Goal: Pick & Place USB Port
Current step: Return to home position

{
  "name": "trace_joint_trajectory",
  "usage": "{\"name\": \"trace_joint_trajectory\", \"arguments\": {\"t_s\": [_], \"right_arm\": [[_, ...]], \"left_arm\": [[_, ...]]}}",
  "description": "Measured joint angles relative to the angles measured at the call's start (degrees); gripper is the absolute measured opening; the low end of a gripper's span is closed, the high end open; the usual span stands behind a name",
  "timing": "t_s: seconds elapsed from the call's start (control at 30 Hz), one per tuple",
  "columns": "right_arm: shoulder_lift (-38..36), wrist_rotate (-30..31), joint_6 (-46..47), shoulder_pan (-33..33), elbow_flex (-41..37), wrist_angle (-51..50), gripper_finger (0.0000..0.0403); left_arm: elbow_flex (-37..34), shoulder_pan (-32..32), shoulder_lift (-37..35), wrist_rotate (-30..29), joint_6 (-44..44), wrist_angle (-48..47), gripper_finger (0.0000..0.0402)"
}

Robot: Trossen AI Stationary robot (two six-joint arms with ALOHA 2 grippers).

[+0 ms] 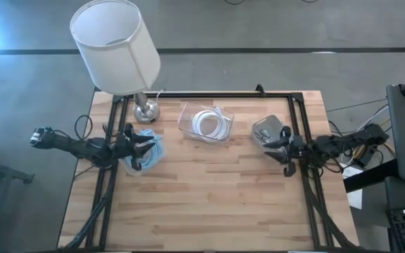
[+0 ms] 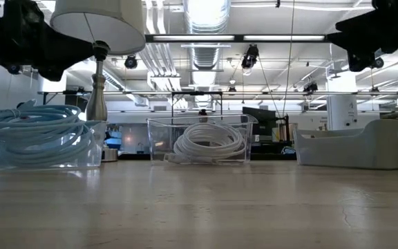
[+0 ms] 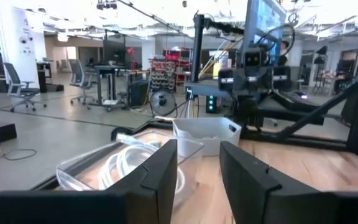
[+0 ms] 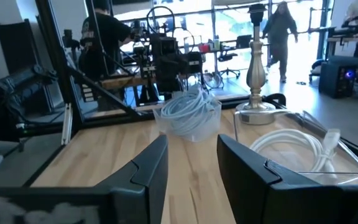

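Note:
A clear bin [image 1: 204,123] at the table's far middle holds a coiled white cable [image 4: 291,146] with a plug end [image 4: 332,135]. A second clear bin [image 1: 148,153] on the left holds a coiled blue cable [image 2: 33,131]. A grey bin [image 1: 267,129] stands on the right. The USB port cannot be made out. My left gripper [image 3: 197,152] hovers level over the blue-cable bin [image 1: 146,144], open, with nothing between its fingers. My right gripper [image 4: 191,149] hovers level beside the grey bin [image 1: 273,143], open too, with nothing between its fingers.
A lamp with a white shade [image 1: 114,46] stands on its metal base [image 1: 146,111] at the far left corner. A black frame [image 1: 209,95] runs along the far edge and both sides. Bare wood [image 1: 209,197] spans the near half. People [image 4: 281,28] move in the room beyond.

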Motion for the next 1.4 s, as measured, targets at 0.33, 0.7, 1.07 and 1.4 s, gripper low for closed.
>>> {"name": "trace_joint_trajectory", "arguments": {"t_s": [0.33,0.7,1.07,1.4], "right_arm": [[-9.87,0.01,-0.64,0.0,-2.75,-5.55,0.0122],[-11.09,-0.05,-1.36,0.03,-5.97,-7.87,0.0111],[-10.83,-1.5,-4.72,0.04,-6.07,-7.71,0.0124],[-10.81,-1.02,-10.03,0.04,-6.07,-7.61,0.0127]], "left_arm": [[-0.15,0.11,-2.57,-2.53,2.1,-0.93,0.0124],[-0.21,0.17,-3.41,-2.66,1.69,-4.43,0.0124],[-0.26,0.36,-3.55,-1.91,0.72,-11.12,0.0124],[-0.29,0.35,-3.15,1.5,4.43,-14.42,0.0124]]}}
